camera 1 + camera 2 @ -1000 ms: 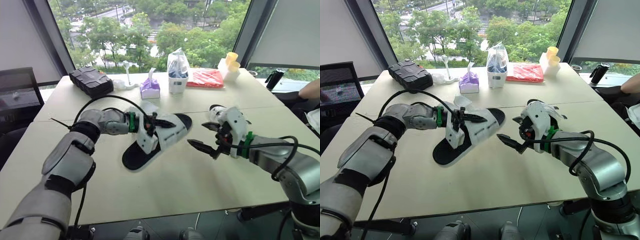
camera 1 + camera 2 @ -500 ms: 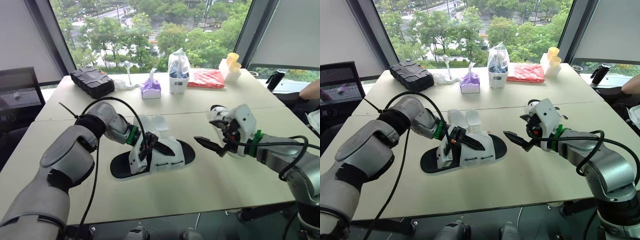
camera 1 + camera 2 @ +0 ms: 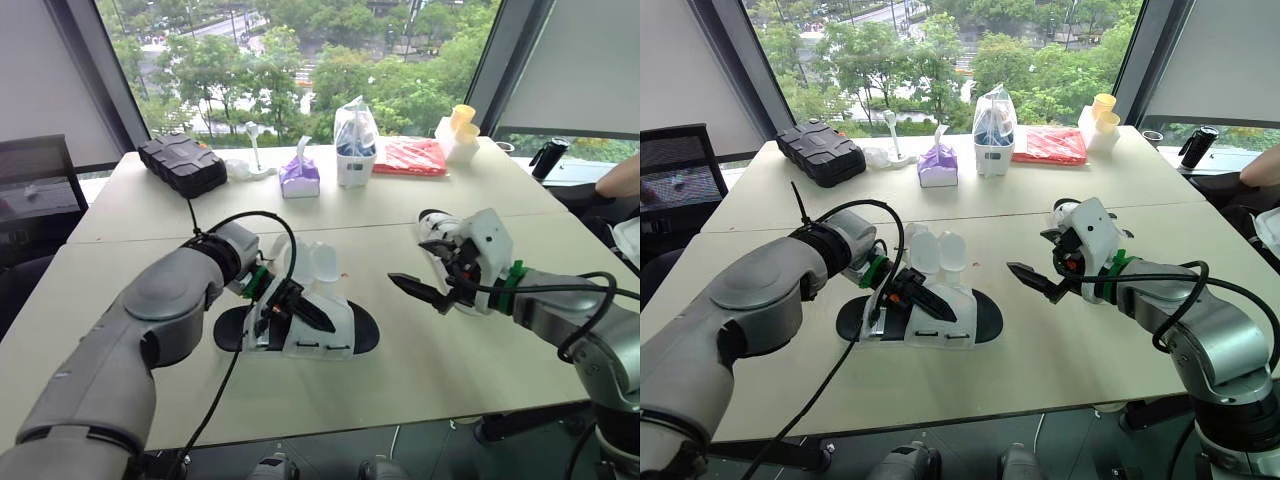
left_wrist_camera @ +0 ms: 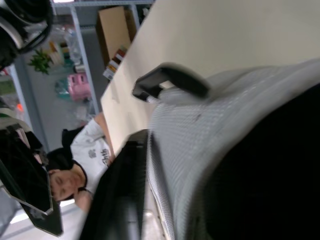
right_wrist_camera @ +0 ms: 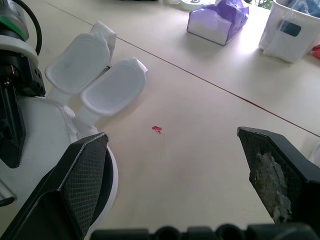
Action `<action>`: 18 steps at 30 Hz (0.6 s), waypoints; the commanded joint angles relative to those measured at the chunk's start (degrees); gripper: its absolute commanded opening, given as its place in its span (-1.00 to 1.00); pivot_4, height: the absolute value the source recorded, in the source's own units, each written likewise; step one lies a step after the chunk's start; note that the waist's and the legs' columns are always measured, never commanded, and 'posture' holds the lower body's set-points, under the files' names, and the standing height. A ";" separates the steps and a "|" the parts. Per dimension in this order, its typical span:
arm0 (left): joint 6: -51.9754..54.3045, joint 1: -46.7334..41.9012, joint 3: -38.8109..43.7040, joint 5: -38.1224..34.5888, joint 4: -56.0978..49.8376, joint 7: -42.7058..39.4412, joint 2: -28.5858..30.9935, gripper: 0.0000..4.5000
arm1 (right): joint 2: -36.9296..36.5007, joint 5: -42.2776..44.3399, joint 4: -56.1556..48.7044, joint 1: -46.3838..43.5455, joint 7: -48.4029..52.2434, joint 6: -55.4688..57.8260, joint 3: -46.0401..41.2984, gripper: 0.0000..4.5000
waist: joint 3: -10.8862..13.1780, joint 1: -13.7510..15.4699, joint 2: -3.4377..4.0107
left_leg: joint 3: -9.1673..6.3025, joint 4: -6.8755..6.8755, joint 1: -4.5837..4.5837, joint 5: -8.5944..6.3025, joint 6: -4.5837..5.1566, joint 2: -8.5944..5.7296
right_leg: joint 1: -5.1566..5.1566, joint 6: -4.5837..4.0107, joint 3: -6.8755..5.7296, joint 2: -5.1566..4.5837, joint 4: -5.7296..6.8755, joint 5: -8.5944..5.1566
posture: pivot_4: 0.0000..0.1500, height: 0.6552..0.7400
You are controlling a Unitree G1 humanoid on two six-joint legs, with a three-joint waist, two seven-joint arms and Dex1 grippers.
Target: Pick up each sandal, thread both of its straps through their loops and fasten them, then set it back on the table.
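A sandal point(image 3: 335, 335) with a black sole and white mesh upper lies flat on the table point(image 3: 420, 385). Its two white straps point(image 3: 318, 262) stand loose, fanned toward the far side, unthreaded. My left gripper point(image 3: 298, 312) is opening at the sandal's upper; in the left wrist view the mesh point(image 4: 225, 130) presses against one black finger point(image 4: 120, 200). My right gripper point(image 3: 415, 290) hovers open to the right of the sandal, holding nothing, with the straps point(image 5: 107, 85) in front of it. A dark curved edge point(image 3: 433, 214) shows behind the right hand; I cannot tell what it is.
Along the far side stand a black case point(image 3: 180, 163), a purple tissue box point(image 3: 300, 178), a white bag point(image 3: 355, 145), a red packet point(image 3: 412, 155) and yellow cups point(image 3: 460, 125). A person's arm point(image 3: 620, 180) shows at the right edge.
My left gripper has lowered the sandal from a raised tilt, swung it toward me and laid it flat on the table, straps pointing away. The right gripper shifted slightly right at first, then held still.
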 commanded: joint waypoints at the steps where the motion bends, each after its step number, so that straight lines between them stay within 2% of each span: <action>1: -1.09 -1.23 0.24 -2.57 2.82 -1.28 -0.03 0.62 | -0.66 -0.08 -1.23 -1.42 0.24 -1.03 -0.18 1.00 | -0.02 0.04 -0.01 | 0.00 0.01 0.00 0.00 0.00 0.00 | 0.01 0.00 0.00 -0.01 0.00 0.00 | 1.00 1.00; 3: -1.23 -0.90 1.34 -4.58 3.58 -2.60 0.46 0.98 | -0.59 -0.07 -1.27 -1.55 0.30 -1.00 0.11 1.00 | -0.04 0.13 -0.03 | -0.01 0.05 0.02 0.00 0.00 0.00 | 0.05 -0.01 0.00 -0.02 0.00 0.00 | 1.00 1.00; 10: -5.62 1.30 6.67 -12.79 5.01 -11.01 4.19 0.98 | -1.06 -0.65 -1.67 -0.68 1.01 -1.36 1.75 1.00 | -0.04 -0.11 -0.05 | 0.00 0.05 0.08 0.00 -0.01 0.00 | 0.08 0.00 0.00 -0.04 -0.01 0.00 | 1.00 1.00; 18: -11.86 3.08 13.62 -21.35 4.39 -24.70 9.11 0.98 | -0.46 -0.95 -0.96 -1.39 1.62 -1.72 2.91 1.00 | -0.03 -0.02 -0.05 | 0.01 0.06 0.07 0.00 -0.01 -0.01 | 0.08 -0.01 0.00 -0.05 -0.01 0.01 | 1.00 1.00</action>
